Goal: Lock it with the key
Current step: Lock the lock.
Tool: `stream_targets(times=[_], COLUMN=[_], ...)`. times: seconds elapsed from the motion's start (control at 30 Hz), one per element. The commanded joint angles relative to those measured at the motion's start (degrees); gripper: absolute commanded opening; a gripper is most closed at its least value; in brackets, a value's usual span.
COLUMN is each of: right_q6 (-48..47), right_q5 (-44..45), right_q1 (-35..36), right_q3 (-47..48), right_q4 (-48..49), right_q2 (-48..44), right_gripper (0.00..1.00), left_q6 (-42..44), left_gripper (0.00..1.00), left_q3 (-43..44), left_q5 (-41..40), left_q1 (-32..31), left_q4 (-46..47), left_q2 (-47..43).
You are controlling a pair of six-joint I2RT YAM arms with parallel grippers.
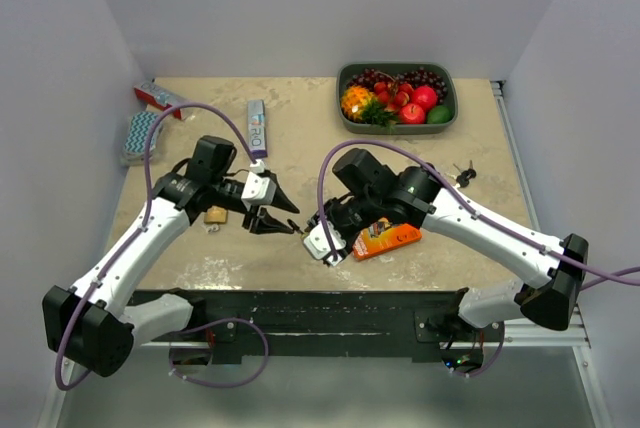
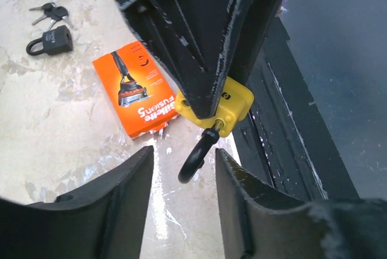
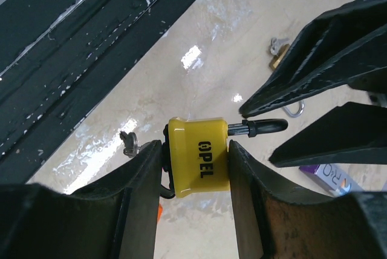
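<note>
Here, the right gripper point(image 3: 193, 150) pinches the yellow padlock point(image 3: 199, 165) above the middle of the tabletop's point(image 1: 300, 148) near edge (a key point(image 3: 129, 144) shows at its bottom end), while the left gripper point(image 2: 183, 155) stands spread around its shackle point(image 3: 260, 127).

The yellow padlock point(image 3: 198, 165) is showing "OPEL" in black; the orange razor box point(image 2: 136, 92) is displaying "Gillette FUSION5"; the tube point(image 3: 331, 177) is showing "RO".

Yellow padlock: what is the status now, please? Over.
Right gripper shut on yellow padlock. Left gripper open, either side of its shackle. Nothing blocks them.
</note>
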Motion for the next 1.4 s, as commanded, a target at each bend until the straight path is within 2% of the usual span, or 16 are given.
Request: stream_targets(times=[0.0, 0.23, 0.37, 0.4, 0.43, 0.47, 0.5, 0.57, 0.6, 0.7, 0.73, 0.9, 0.93, 1.03, 1.13, 1.37], right_q6=[-1.0, -0.5, 1.0, 1.8, 3.0, 6.9, 9.2, 15.3, 17.3, 23.3, 25.0, 40.2, 45.4, 52.4, 52.5, 52.3], right_q5=[-2.8, -2.8, -2.0, -1.8, -1.4, -0.8, 1.2, 2.6, 5.5, 7.6, 7.7, 9.2, 8.3, 6.0, 3.2, -2.9], right_q1=[0.6, 0.9, 0.9, 0.9, 0.9, 0.9, 1.0, 0.8, 0.8, -0.3, -0.6, -5.7, -7.2, -12.5, -13.4, -13.4], right_q3=[3.9, 4.4, 4.3, 4.2, 4.1, 3.9, 3.8, 4.0, 3.8, 2.2, 1.3, -1.5, -2.6, -2.4, -1.8, 1.7], right_q4=[1.1, 1.1, 1.3, 1.7, 2.2, 4.1, 5.3, 7.1, 7.7, 9.5, 10.6, 17.1, 20.0, 21.8, 21.9, 20.3], right_q2=[-0.3, -0.1, -0.1, -0.1, -0.1, 0.0, -0.1, -0.3, -0.8, -3.2, -3.9, -8.6, -9.6, -9.4, -8.6, -2.8], right_gripper=[0.0, 0.0, 0.0, 0.0, 0.01, 0.09, 0.25, 0.51, 0.78, 0.99, 0.99, 0.99, 0.99, 0.99, 0.99, 0.99], left_q6=[7.9, 9.9, 7.4, 5.2, 0.0, -1.3, -2.3, -10.4, -14.3, -22.2, -27.2, -39.0, -41.8, -50.2, -55.3, -52.9], left_gripper=[0.46, 0.32, 0.11, 0.03, 0.0, 0.0, 0.0, 0.0, 0.0, 0.0, 0.0, 0.0, 0.0, 0.0, 0.0, 0.0], left_q3=[0.8, 1.5, 1.7, 1.3, 0.9, 0.7, 0.2, -0.8, -2.5, -5.0, -5.7, -5.8, -5.4, -4.5, -3.8, 0.7], left_q5=[0.7, 0.1, 0.0, -1.0, -1.6, -2.1, -2.9, -4.3, -7.1, -8.7, -8.7, -3.8, -3.4, -2.7, -1.4, -1.1], left_q1=[-1.9, -4.4, -4.4, -4.4, -4.3, -4.3, -4.3, -4.1, -3.9, -1.4, -0.5, 6.1, 6.4, 6.4, 6.3, 5.4], left_q4=[-2.3, -4.7, -3.2, -1.6, 0.4, 2.8, 3.5, 9.6, 12.4, 18.2, 21.5, 27.8, 29.1, 35.0, 39.1, 34.7], left_q2=[-0.5, -0.2, -0.1, -0.2, -0.7, -1.0, -1.3, -3.1, -3.7, -6.6, -7.4, -6.4, -5.8, -5.5, -5.1, -3.9])
